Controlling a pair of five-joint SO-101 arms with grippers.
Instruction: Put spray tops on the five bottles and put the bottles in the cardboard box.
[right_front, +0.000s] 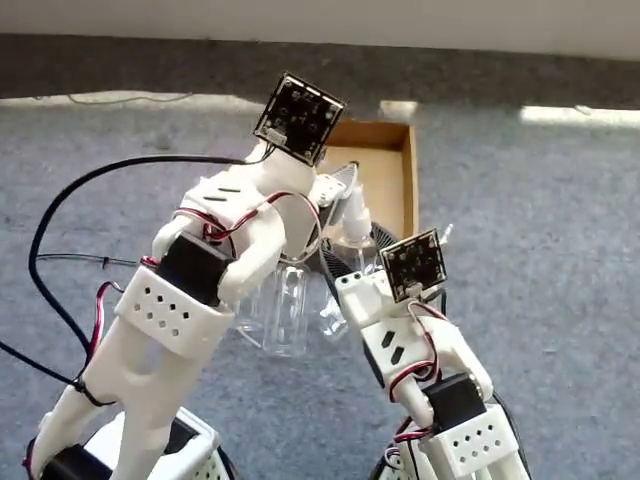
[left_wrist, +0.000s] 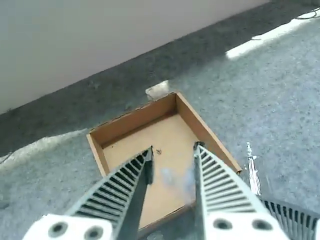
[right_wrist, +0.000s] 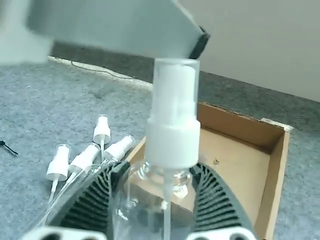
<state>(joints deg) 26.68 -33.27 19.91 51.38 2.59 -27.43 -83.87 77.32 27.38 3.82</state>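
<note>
My right gripper (right_wrist: 157, 172) is shut on the shoulders of a clear bottle (right_wrist: 145, 205), holding it upright. A white spray top (right_wrist: 172, 115) sits on the bottle's neck, its dip tube hanging inside. My left gripper (left_wrist: 172, 152) is open, poised over the cardboard box (left_wrist: 165, 145), and one of its fingers (right_wrist: 125, 25) hangs just above the spray top. In the high view both grippers meet at the box's (right_front: 385, 170) near edge, around the capped bottle (right_front: 355, 225). Nothing lies in the box.
Several loose spray tops (right_wrist: 95, 150) lie on the grey carpet beside the box. Another spray top (left_wrist: 252, 167) lies by the box's other side. Clear uncapped bottles (right_front: 285, 310) lie between the two arms. Black cables (right_front: 60, 230) run at the left.
</note>
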